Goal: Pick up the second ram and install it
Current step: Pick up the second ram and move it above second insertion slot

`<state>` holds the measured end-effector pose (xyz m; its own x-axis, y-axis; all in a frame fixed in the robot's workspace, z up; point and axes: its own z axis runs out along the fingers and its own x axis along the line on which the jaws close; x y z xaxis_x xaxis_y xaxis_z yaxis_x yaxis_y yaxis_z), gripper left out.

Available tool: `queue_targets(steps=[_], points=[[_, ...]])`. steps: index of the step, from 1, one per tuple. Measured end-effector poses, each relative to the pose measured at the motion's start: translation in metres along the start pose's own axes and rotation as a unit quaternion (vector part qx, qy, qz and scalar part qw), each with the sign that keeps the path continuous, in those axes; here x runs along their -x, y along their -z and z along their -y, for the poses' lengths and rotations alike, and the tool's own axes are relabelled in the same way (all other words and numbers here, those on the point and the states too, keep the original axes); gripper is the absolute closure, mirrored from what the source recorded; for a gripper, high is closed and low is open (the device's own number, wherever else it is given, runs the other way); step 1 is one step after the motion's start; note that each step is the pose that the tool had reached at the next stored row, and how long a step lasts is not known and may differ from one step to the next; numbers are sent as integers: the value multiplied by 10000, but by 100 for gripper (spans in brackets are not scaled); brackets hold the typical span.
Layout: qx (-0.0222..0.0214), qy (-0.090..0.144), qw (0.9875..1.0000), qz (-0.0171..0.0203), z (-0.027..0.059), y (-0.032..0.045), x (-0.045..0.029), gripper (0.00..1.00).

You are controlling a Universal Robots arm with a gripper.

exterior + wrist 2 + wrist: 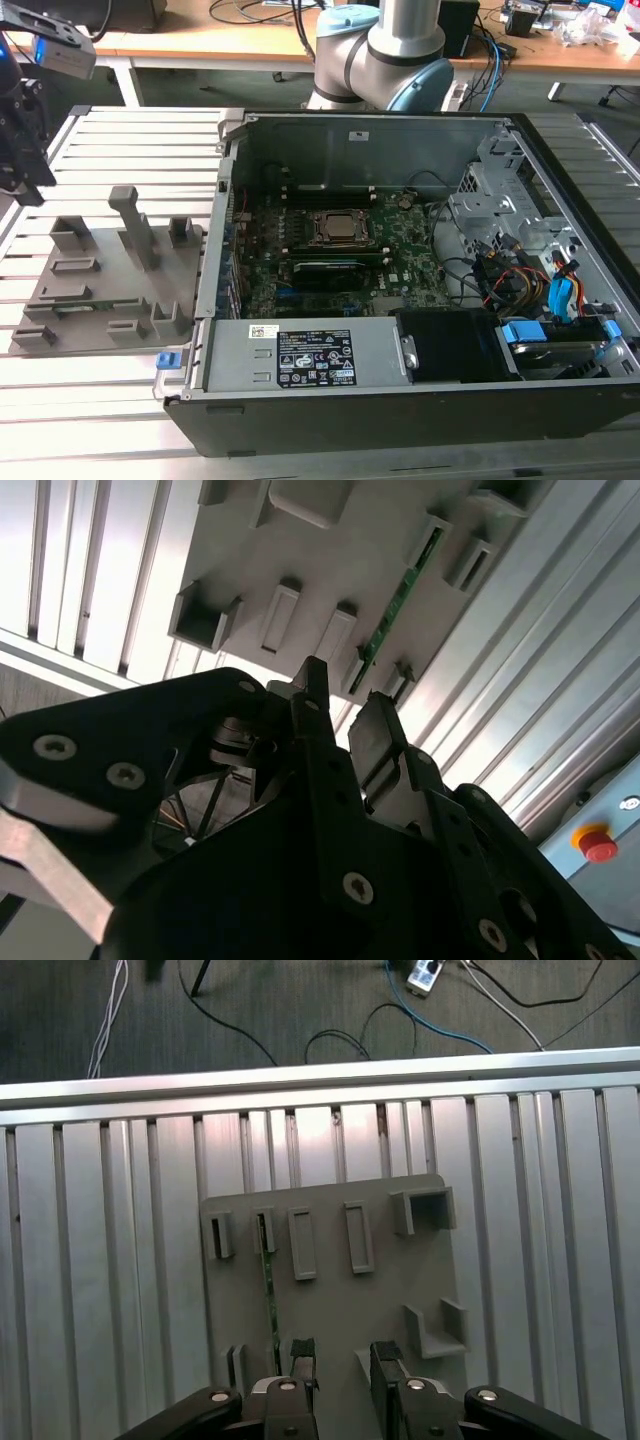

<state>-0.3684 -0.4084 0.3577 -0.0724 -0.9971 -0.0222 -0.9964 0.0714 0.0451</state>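
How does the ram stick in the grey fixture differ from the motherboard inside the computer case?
The ram stick is a long narrow strip; the motherboard is a wide board. The ram stick stands on its edge in the grey fixture; the motherboard lies flat inside the open case. The open hand hangs above the ram stick, away from the motherboard. Both are green circuit boards.

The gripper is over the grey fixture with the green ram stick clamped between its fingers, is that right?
Not quite. The gripper is over the grey fixture, but it is open and empty; the ram stick sits in the fixture, as the first wrist view shows.
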Motion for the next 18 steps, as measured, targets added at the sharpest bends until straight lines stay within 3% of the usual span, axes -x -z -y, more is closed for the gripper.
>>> queue_targets(steps=[18], points=[[0,0,10000,0,8,-178,-4,64]])
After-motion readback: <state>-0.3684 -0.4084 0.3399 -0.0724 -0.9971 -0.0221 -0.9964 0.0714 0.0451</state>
